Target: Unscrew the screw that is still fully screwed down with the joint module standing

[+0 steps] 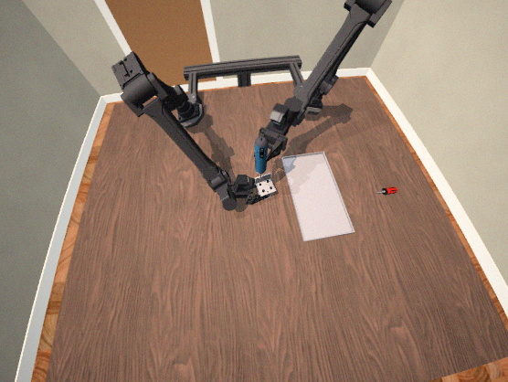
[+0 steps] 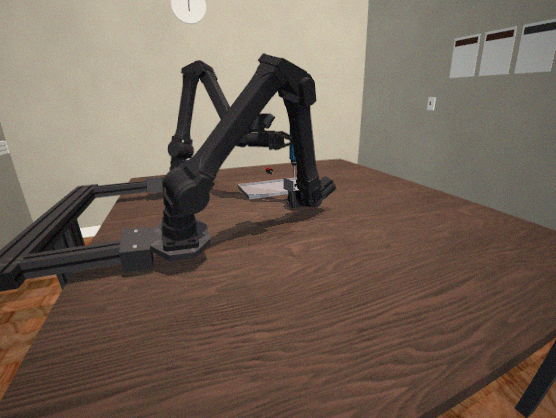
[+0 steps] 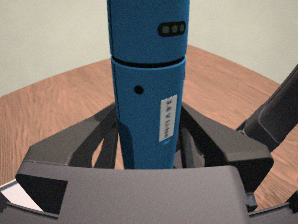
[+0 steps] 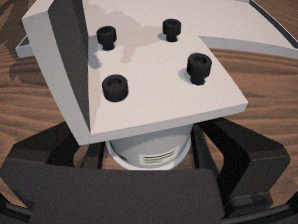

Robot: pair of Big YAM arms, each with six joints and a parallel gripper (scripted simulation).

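The joint module [image 4: 150, 152], a pale cylinder, stands upright on the table with the white angle bracket [image 1: 266, 186] [image 4: 165, 95] on top. The bracket carries several black socket screws. Three of them, such as the near-right screw [image 4: 199, 66], stand raised, and the near-left screw [image 4: 115, 87] looks lowest. My right gripper [image 1: 252, 191] [image 4: 148, 110] is shut on the module's body. My left gripper [image 1: 266, 147] [image 3: 148, 109] is shut on the blue electric screwdriver [image 1: 260, 154] [image 3: 147, 85] [image 2: 293, 161] and holds it upright. Its tip hangs just over the bracket's back corner. I cannot tell whether it touches anything.
A shallow clear tray [image 1: 315, 238] [image 2: 260, 189] lies right beside the module. A small red-handled screwdriver [image 1: 389, 190] [image 2: 269, 170] lies on the table beyond the tray. The black mounting frame [image 1: 242, 66] runs along the table's back edge.
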